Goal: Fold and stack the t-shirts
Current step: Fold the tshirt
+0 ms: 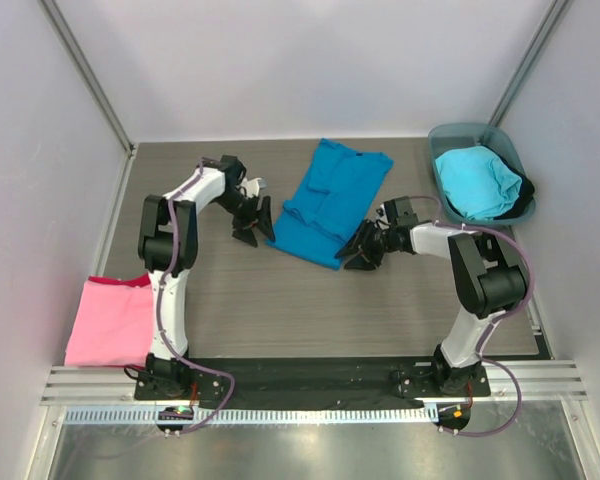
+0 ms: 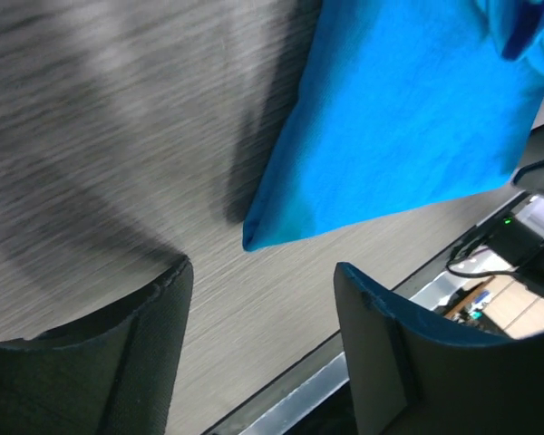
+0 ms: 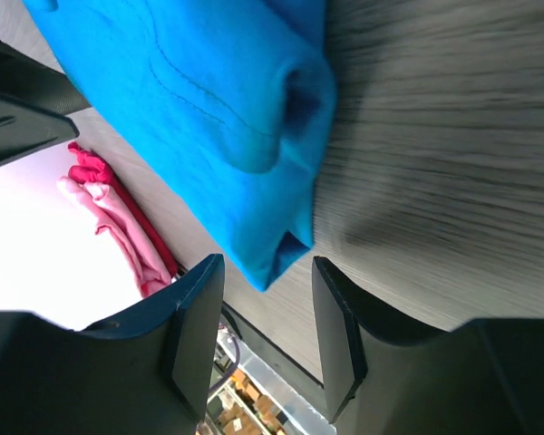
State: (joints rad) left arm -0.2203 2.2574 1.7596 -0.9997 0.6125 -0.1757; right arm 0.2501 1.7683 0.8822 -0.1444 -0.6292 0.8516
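The blue t-shirt [image 1: 332,205], its length running from the bench's [image 1: 240,305] far edge nearward, lies between the left claw [image 1: 254,228] and the right claw [image 1: 363,250], both spread and empty, with the right claw closer.

Blue tee [image 1: 332,200] half-folded ctr, pink [image 1: 110,320] L, cyan [image 1: 475,180] far-R

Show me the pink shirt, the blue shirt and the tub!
pink shirt [image 1: 110,320]: top view, middle of the cloth.
blue shirt [image 1: 330,200]: top view, middle of the cloth.
tub [image 1: 460,128]: top view, far rim.
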